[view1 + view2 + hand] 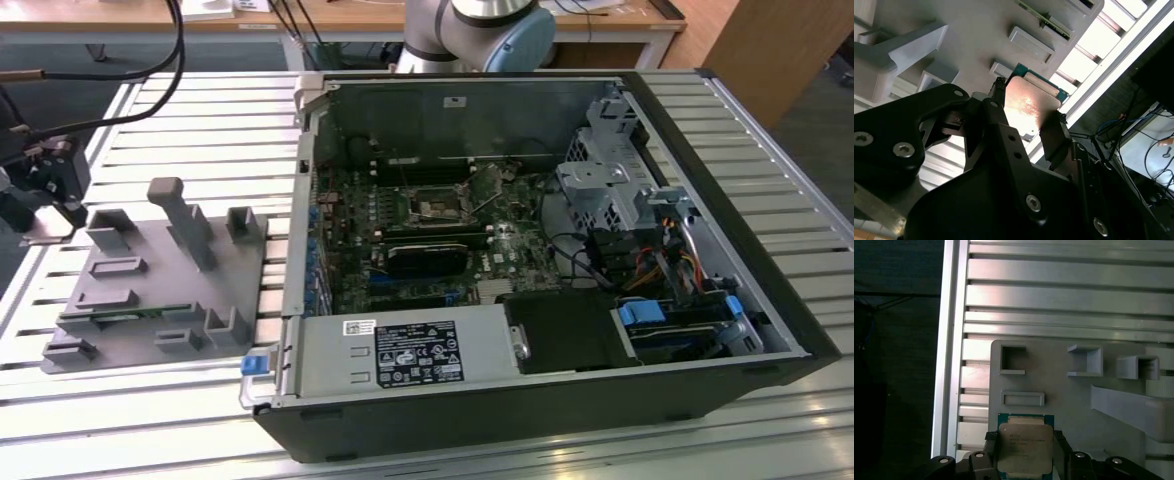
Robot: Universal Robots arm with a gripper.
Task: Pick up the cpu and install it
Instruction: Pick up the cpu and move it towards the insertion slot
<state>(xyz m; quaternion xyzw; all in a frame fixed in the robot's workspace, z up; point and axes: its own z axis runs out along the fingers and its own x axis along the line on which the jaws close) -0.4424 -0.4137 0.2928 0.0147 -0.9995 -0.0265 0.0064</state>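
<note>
Two sides of the small flat silvery square cpu are pinched by the black tool, so it is held flat over the grey plastic tray.

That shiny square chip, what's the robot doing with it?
The robot arm's gripper has its fingers closed on two sides of the cpu, right over the grey tray that sits on the slatted table. The open computer case is nearby, toward the exterior view's right, with the motherboard socket inside. The cpu is not installed yet.
</note>
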